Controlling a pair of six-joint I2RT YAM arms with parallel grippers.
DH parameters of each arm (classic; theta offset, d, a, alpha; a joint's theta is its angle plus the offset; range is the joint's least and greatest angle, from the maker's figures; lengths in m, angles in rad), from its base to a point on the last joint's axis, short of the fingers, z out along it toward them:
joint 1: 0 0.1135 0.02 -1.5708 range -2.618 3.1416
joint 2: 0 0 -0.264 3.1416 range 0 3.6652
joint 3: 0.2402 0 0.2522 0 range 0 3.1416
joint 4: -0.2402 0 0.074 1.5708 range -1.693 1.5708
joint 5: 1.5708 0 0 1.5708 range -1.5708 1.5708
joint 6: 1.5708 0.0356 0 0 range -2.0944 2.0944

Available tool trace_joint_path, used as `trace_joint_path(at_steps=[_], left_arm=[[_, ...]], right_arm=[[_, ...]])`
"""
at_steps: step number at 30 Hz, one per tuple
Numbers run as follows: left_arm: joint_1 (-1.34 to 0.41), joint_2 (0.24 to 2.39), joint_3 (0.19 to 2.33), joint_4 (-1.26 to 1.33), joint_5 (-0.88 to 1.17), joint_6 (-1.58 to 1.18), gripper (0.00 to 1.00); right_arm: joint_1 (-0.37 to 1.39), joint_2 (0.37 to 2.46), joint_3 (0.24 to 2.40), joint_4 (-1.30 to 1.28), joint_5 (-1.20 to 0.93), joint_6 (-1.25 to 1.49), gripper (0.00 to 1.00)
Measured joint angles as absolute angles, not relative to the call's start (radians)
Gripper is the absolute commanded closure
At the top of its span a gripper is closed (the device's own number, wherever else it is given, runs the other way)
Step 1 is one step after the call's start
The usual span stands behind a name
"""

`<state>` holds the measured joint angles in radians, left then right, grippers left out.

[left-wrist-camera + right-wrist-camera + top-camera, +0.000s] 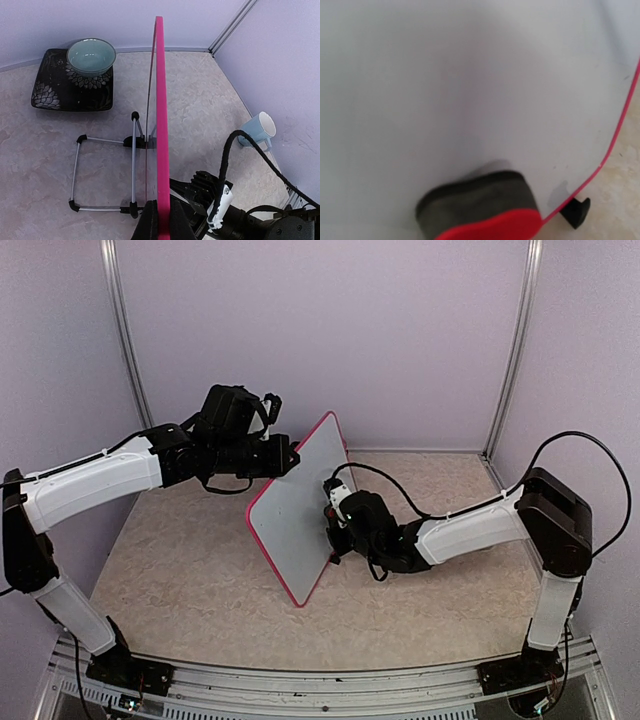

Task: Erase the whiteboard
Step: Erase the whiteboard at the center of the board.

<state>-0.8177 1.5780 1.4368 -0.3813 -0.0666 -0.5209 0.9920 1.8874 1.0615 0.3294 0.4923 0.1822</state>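
The whiteboard stands on edge, tilted, in the middle of the table, and its pink-red frame runs straight up the left wrist view. My left gripper is shut on the frame's top edge, one black finger on each side. My right gripper reaches in against the board's right face. A red-backed eraser with a grey felt pad is held there, pressed on the white surface near a lower corner. No writing shows on the part in view. The right fingers themselves are hidden.
Behind the board, a wire stand lies on the table. A pale green bowl sits on a black flowered plate at the back. A light blue mug stands by the right wall. A black foot sticks out below the board's corner.
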Motion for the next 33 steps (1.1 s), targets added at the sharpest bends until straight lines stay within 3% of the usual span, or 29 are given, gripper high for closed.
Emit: trace_joint_path(at_steps=[16, 33], left_arm=[[-0.817, 1.578, 1.441, -0.391, -0.078, -0.527, 1.0], [-0.808, 1.626, 1.485, -0.369, -0.056, -0.511, 1.0]], right_arm=[[1.06, 1.891, 1.006, 0.374, 0.5, 0.121, 0.91], [0.923, 1.931, 1.13, 0.212, 0.508, 0.203, 0.91]])
